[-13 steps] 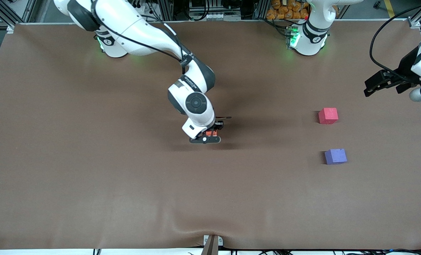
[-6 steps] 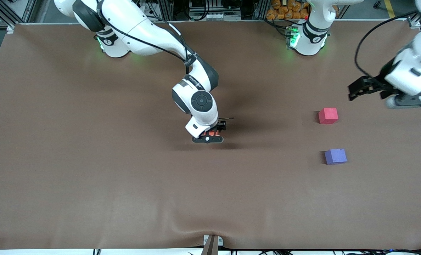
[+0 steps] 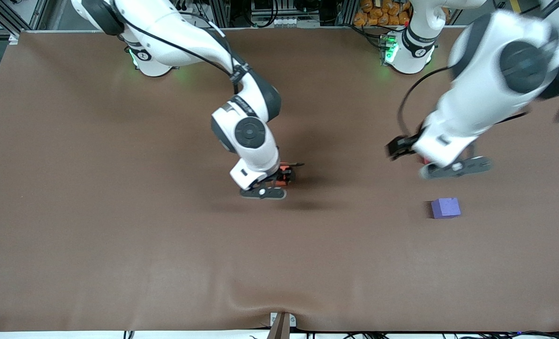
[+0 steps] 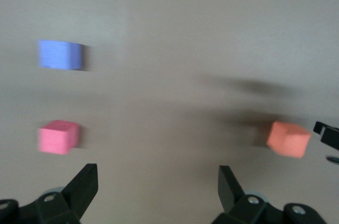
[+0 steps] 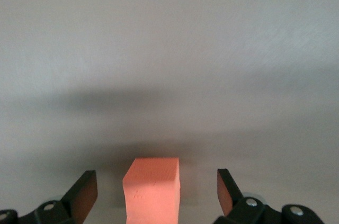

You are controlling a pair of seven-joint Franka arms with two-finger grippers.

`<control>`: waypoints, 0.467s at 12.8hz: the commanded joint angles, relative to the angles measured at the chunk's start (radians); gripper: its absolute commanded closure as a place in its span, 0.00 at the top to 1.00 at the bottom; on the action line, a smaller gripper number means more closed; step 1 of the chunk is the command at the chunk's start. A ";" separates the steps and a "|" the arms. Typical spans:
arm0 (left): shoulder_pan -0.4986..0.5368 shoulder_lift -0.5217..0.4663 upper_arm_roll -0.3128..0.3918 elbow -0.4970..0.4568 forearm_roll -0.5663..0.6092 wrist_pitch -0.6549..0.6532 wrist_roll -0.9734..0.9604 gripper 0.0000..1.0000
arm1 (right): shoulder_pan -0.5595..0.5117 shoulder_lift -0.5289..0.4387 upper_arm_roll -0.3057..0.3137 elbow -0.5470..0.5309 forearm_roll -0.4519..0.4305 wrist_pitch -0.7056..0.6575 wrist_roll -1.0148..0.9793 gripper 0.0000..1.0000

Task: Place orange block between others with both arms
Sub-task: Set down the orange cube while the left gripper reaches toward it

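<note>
The orange block stands on the table near its middle, below the fingers of my open right gripper and touching neither. In the front view a corner of the orange block shows beside the right gripper. My left gripper hangs open and empty over the table by the pinkish-red cube, which the left arm mostly hides in the front view. The purple-blue cube sits nearer the front camera, with a gap between the two. The left wrist view also shows the left gripper, the purple-blue cube and the orange block.
Brown cloth covers the whole table. Both arm bases stand along the table edge farthest from the front camera. A small bracket sits at the edge nearest that camera.
My right gripper has opened and let go of the orange block, which now rests on the table. The left arm has swung in from its end of the table to the pinkish-red cube.
</note>
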 commanded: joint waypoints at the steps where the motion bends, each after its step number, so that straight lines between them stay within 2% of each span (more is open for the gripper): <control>1: -0.072 0.104 0.003 0.057 -0.009 0.085 -0.107 1.00 | -0.104 -0.062 0.020 -0.007 -0.001 -0.079 -0.032 1.00; 3: -0.138 0.173 0.000 0.057 -0.014 0.174 -0.121 1.00 | -0.171 -0.120 0.017 -0.023 -0.001 -0.175 -0.131 1.00; 6: -0.230 0.294 -0.002 0.082 -0.014 0.348 -0.201 1.00 | -0.276 -0.217 0.017 -0.124 -0.001 -0.191 -0.214 1.00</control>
